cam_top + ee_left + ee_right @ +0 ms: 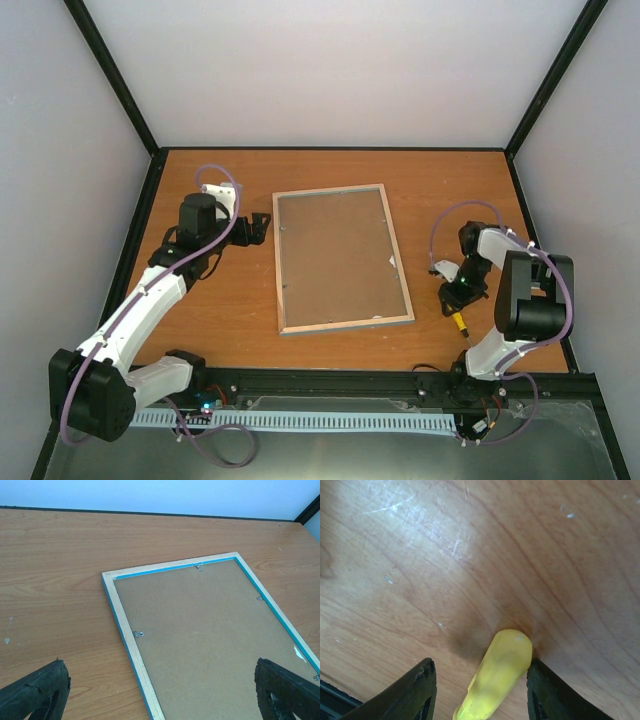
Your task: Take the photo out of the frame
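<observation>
Centrally on the table [222, 312], the frame [346, 325] lay face down, its brown backing board [340, 255] uppermost and ringed by a pale wood edge with a blue inner lip. Small metal tabs [138, 634] sat along the board's margin. The left gripper [262, 228] hovered just beside the frame's far left corner, not touching it; its fingers [35, 692] stood wide apart. The right gripper [480, 690] was low over bare wood, well apart from the frame's right side. A yellow screwdriver handle [500, 675] lay between its parted fingers, against one and clear of the other.
</observation>
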Tool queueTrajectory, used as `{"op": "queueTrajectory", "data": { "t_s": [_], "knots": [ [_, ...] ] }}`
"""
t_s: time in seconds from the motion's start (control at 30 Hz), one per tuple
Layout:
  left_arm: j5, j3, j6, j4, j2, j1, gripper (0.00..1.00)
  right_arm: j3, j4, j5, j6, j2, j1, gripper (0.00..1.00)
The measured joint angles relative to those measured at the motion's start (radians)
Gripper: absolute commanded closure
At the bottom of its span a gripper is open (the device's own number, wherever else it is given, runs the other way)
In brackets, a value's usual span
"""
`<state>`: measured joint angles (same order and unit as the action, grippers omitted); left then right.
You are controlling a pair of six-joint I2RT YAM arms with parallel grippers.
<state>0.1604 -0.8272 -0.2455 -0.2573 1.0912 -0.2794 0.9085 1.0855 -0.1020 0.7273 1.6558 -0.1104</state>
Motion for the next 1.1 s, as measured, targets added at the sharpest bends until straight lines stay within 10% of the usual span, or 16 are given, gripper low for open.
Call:
{"op": "queueTrajectory", "data": {
  "t_s": [0.27, 0.67, 1.1],
  "knots": [
    [0.000, 0.000, 0.000, 0.000, 0.000, 0.000, 0.00, -0.066, -0.060, 0.079, -0.024, -0.067, 0.023, 0.59],
    [0.009, 0.000, 0.002, -0.003, 0.016, 0.000, 0.00, -0.043, -0.097, 0.081, -0.102, -0.071, 0.026, 0.97],
    [-0.059, 0.047, 0.016, 0.023, -0.021, 0.000, 0.00, 0.298, -0.226, -0.360, -0.315, -0.341, 0.028, 0.97]
  ]
}}
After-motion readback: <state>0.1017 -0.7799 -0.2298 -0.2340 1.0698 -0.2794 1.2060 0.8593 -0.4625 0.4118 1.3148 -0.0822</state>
